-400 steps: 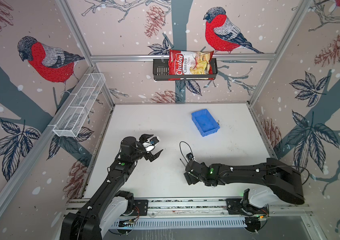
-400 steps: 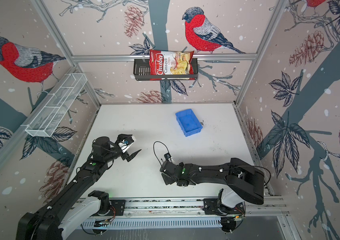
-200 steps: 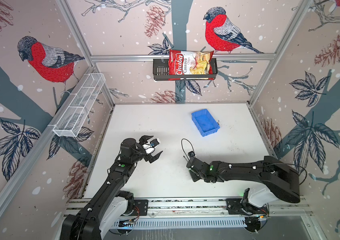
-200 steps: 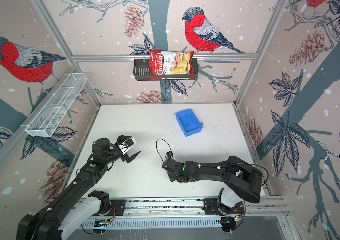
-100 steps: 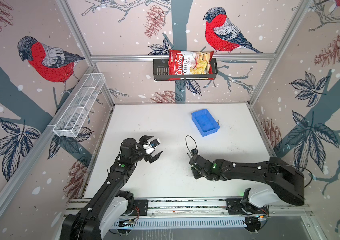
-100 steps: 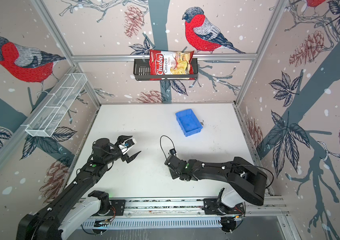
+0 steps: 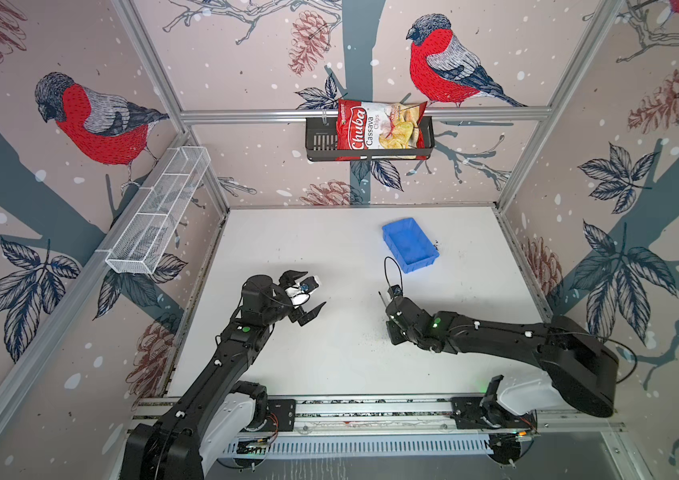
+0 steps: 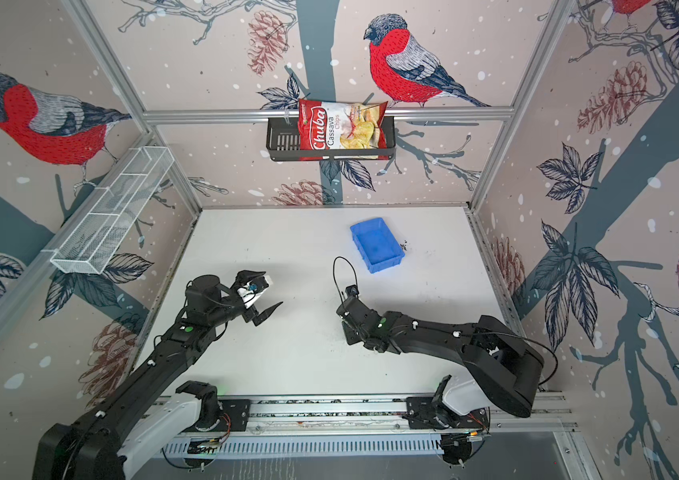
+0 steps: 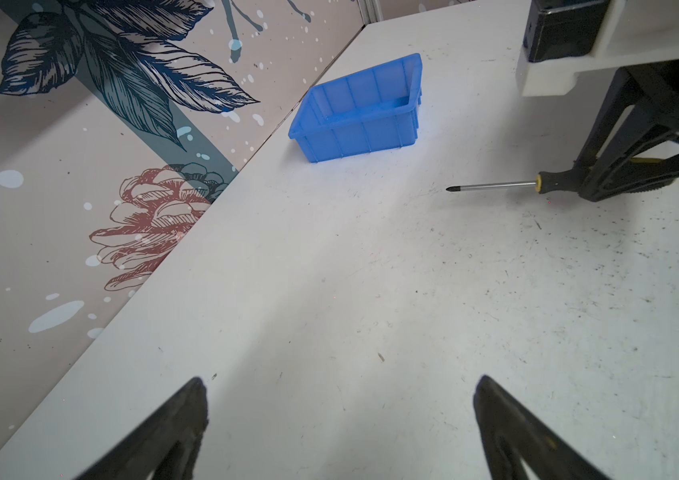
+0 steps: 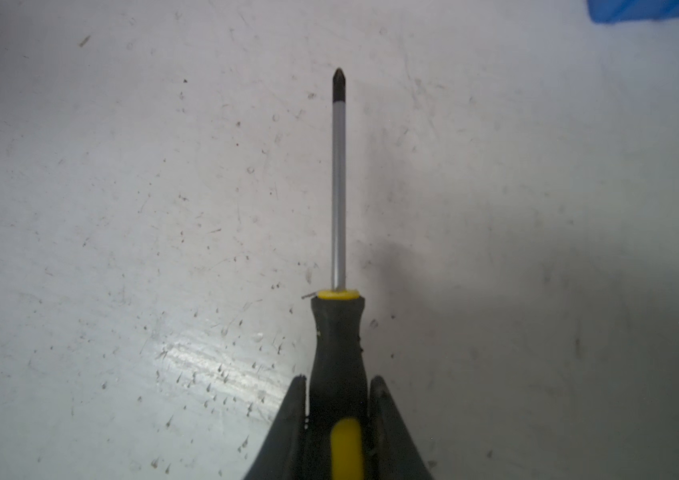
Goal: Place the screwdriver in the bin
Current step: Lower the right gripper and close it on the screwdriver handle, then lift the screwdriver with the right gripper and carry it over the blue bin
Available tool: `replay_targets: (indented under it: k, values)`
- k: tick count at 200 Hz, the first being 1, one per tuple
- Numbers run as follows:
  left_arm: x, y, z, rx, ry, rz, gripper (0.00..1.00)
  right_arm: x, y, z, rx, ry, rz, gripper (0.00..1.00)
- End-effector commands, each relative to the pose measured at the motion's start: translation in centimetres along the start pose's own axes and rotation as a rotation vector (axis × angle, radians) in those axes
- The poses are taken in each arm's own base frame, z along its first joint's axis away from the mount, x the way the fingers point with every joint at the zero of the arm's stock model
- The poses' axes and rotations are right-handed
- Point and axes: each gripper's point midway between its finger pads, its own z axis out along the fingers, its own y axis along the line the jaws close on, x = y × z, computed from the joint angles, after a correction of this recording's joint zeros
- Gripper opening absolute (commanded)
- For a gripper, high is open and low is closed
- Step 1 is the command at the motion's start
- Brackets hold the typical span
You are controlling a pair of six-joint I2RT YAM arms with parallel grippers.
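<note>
While the right end effector (image 10: 337,380) grips its handle, the screwdriver (image 10: 338,249) juts forward.

Two arms are reaching out, one claw gaping and the other clamping.
The left arm (image 7: 221,357) is stretching forward from its base with its wrist raised, and the left claw (image 7: 316,289) is hanging above the bench (image 7: 350,365) with both fingers spread wide and nothing between them. The right arm (image 7: 495,336) is lying low and long, reaching toward the middle. The right claw (image 10: 338,378) is pinching the screwdriver (image 10: 338,187) by its black handle, one finger pressing each side, the shaft pointing straight ahead.
</note>
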Motion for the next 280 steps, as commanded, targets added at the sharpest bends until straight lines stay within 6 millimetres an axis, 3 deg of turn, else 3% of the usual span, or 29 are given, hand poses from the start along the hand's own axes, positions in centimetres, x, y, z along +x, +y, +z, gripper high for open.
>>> replay_targets:
  k: [1,21,64,112,163,216,280]
  values:
    - [-2.3,0.6,0.0,0.013,-0.081,-0.059,0.98,-2.6,-0.3,-0.5,-0.006,-0.078,-0.054,0.11]
    - [-4.4,0.6,-0.1,0.026,-0.165,-0.093,0.98,-4.2,-1.0,-0.9,-0.002,-0.122,-0.077,0.11]
    - [-6.5,-0.6,1.3,-0.004,-0.202,-0.087,0.98,-8.5,-3.0,-2.8,0.020,-0.225,-0.139,0.09]
    - [-8.5,-2.8,4.2,-0.002,-0.298,-0.138,0.98,-13.7,-7.1,-4.8,0.070,-0.326,-0.140,0.09]
    - [-9.8,-3.9,7.9,0.009,-0.348,-0.191,0.98,-17.3,-11.5,-5.1,0.151,-0.370,-0.134,0.08]
    - [-10.3,-6.3,11.4,0.096,-0.315,-0.153,0.98,-20.8,-14.7,-3.5,0.189,-0.392,-0.149,0.07]
    - [-10.2,-7.0,11.7,0.123,-0.310,-0.166,0.98,-22.5,-17.0,2.6,0.193,-0.273,-0.227,0.07]
